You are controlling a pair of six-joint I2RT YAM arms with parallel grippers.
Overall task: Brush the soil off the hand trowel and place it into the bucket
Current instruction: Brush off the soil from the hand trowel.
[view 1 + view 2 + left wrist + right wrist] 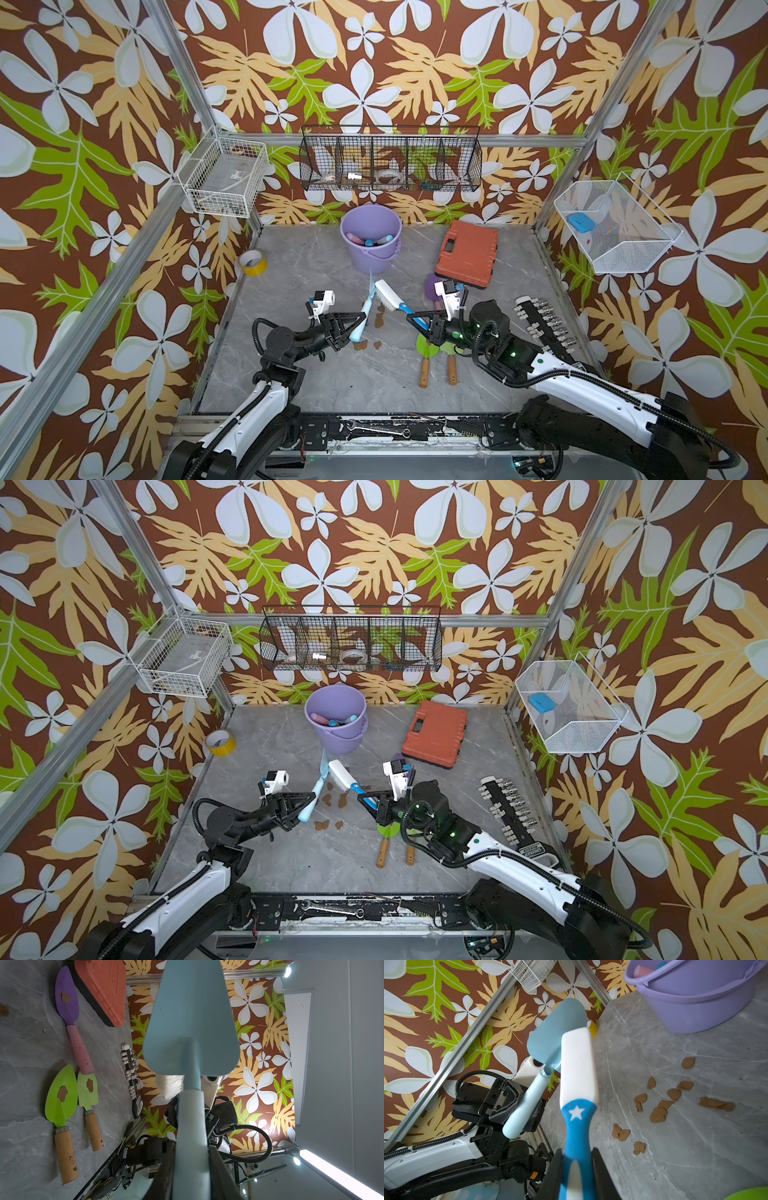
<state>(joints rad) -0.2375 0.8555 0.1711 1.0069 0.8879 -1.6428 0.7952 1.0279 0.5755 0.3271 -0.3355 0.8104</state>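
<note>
A grey marbled table (332, 374) is seen, with a purple bucket (370, 259) set near its back edge. A yellow tape roll (252, 262) is laid left of the bucket and an orange case (467, 254) right of it. Brown soil blobs (379, 320) are scattered in front of the bucket. Two green trowels (424, 361), a purple trowel (432, 286) and a socket rail (544, 328) are laid further right.

bucket (368, 259): back of table (311, 374), centre
case (467, 255): right of bucket
tape (252, 262): left of bucket, at table edge
trowel (365, 309): before bucket, raised, just left of brush (386, 295)
soil (379, 320): on table, between trowel and brush
two trowels (424, 372): on table, right of soil
socket rail (544, 324): right table edge
</note>
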